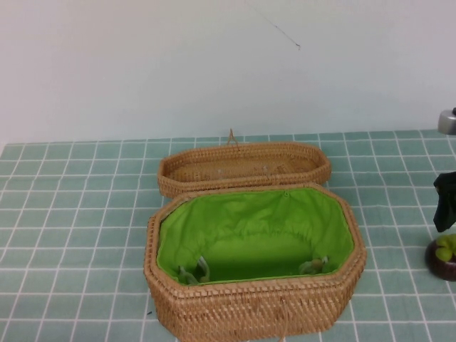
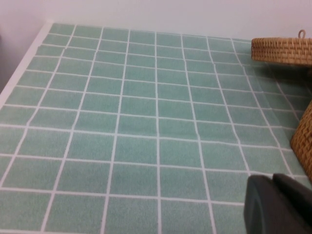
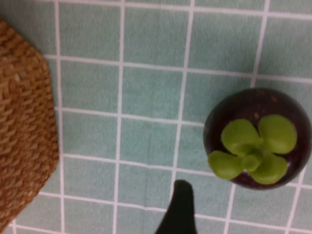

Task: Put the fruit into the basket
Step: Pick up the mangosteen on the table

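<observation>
The fruit, dark maroon with green leafy lobes, sits on the table at the far right edge of the high view. My right gripper hangs just above it. In the right wrist view the fruit lies beside one dark fingertip; the other finger is out of frame, so the right gripper is open and empty. The basket, wicker with green lining, stands open at the table's middle front. My left gripper is shut and empty, low over the table left of the basket.
The shallow wicker lid lies right behind the basket, also in the left wrist view. Green tiled cloth covers the table. Part of my right gripper shows at the far right edge. A white wall stands behind.
</observation>
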You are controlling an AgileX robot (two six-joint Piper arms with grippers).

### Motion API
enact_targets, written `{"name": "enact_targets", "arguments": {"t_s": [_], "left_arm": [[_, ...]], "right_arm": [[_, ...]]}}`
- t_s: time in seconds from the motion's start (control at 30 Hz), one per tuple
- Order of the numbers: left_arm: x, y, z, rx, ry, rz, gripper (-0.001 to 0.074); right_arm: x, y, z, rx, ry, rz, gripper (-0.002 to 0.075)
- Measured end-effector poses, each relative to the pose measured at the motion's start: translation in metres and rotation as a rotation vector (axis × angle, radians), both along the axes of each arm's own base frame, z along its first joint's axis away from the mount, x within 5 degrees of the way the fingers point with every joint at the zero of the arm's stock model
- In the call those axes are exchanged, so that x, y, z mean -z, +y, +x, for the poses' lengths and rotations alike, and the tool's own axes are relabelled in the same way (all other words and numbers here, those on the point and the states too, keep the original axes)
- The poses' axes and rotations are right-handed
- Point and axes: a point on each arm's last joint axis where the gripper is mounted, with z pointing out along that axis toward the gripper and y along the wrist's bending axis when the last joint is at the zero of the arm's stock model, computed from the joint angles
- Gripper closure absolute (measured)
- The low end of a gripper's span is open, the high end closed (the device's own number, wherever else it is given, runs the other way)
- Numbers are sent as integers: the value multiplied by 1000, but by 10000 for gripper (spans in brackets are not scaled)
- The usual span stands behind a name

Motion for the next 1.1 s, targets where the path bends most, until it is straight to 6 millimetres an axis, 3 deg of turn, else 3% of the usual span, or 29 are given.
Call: {"name": "enact_targets", "arguments": {"t_s": [0.87,1.1], "left_arm": [[0,0,0,0,0,0,734],[0,0,0,0,0,0,735]], "right_arm": [[46,-2,16,31,92,-38,104],[48,0,17,23,90,-45,104]]}}
